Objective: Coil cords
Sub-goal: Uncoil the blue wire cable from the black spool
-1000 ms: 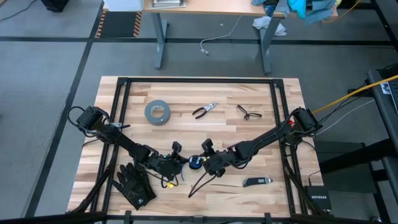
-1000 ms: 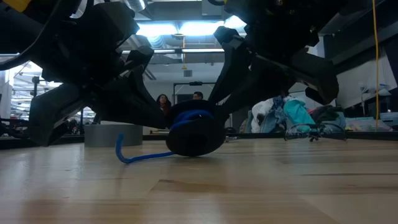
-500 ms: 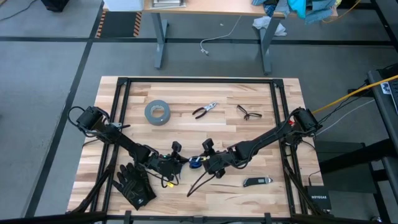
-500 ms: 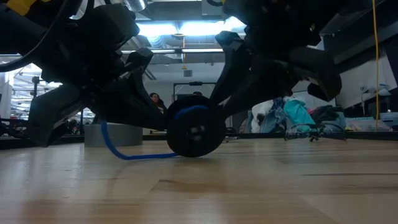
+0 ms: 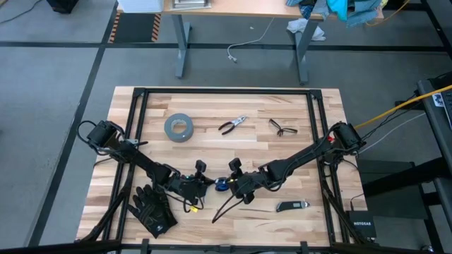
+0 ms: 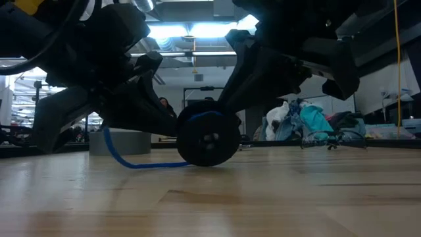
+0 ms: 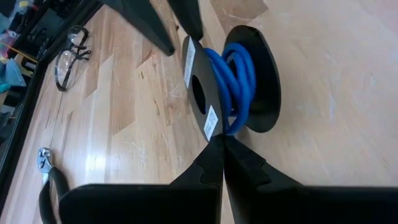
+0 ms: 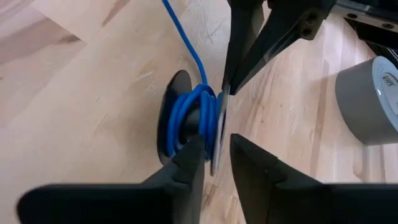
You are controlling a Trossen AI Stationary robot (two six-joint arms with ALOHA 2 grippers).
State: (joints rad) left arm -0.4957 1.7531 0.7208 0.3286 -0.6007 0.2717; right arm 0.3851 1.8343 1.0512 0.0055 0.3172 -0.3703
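**At the table's front centre, two grippers meet on the spool**

The left gripper (image 5: 203, 180), fingers pressed together, pinches one flange, probably steadying it. The cords (image 5: 220, 185) sit wound between. The right gripper (image 5: 231, 181), fingers slightly apart, straddles the same flange, seemingly guiding the blue turns.

The cords (image 8: 189, 115) are bright blue and thin, wound around the middle of a small black spool with two round flat sides. The spool stands on its edge on the wooden table, near the front and about in the middle. One loose blue end (image 6: 122, 153) comes off the spool, curves up, and lies on the wood.
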